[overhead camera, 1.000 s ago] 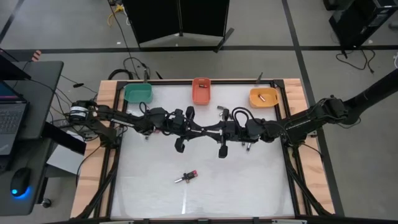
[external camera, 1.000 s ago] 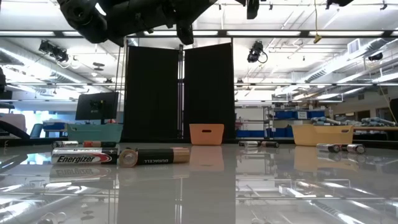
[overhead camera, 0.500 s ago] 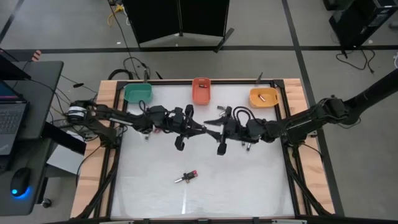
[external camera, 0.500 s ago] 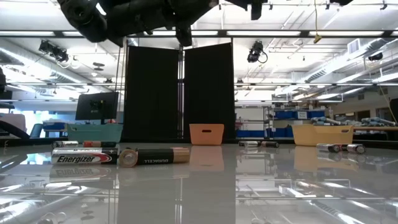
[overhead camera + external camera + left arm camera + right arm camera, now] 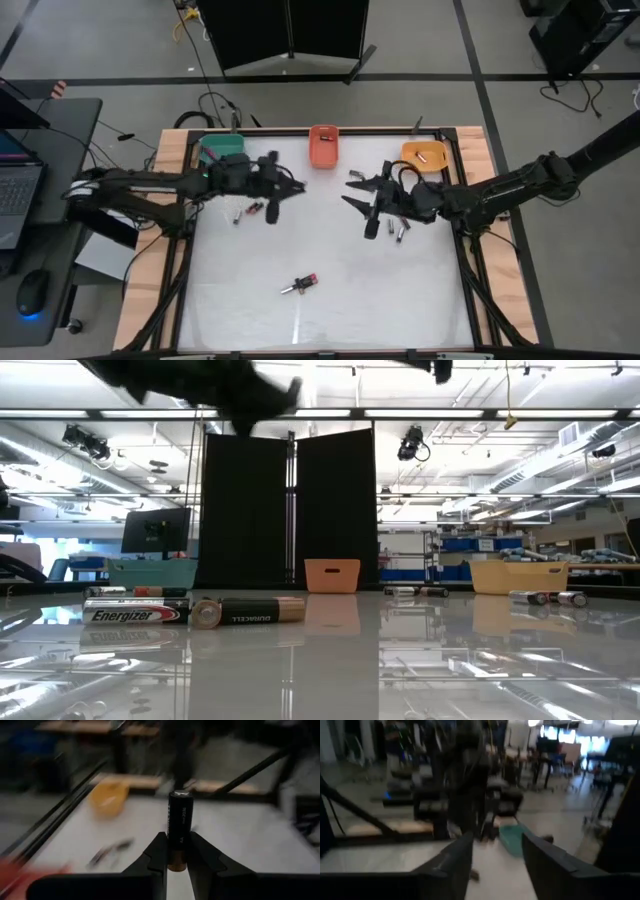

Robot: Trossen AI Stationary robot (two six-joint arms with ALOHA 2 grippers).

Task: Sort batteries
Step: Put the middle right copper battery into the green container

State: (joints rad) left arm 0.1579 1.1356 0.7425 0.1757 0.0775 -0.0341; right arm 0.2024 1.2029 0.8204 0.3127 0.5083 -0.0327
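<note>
My left gripper hangs above the table's far left part, shut on a dark battery with a copper-coloured end. My right gripper hovers right of centre, facing it across a gap, open and empty. Loose batteries lie flat on the table: two near the front centre, some below the left arm and some under the right arm. In the low view an Energizer and a Duracell lie side by side. My left gripper pinches the battery between its two fingers near the copper-coloured end. The fingers come about level from the table's left. The silvery-capped end stands free past the fingertips. The battery is lifted clear of the table.
Three small bins stand along the far edge: green at the left, red-orange in the middle, yellow at the right, the last two with batteries inside. A wooden frame borders the white table.
The two grippers met over the table's centre and have parted. My right gripper has opened and drawn back toward the right edge. My left gripper has pulled back toward the left and far side, sinking slightly and tipping up toward level, with the battery kept in its fingers.
</note>
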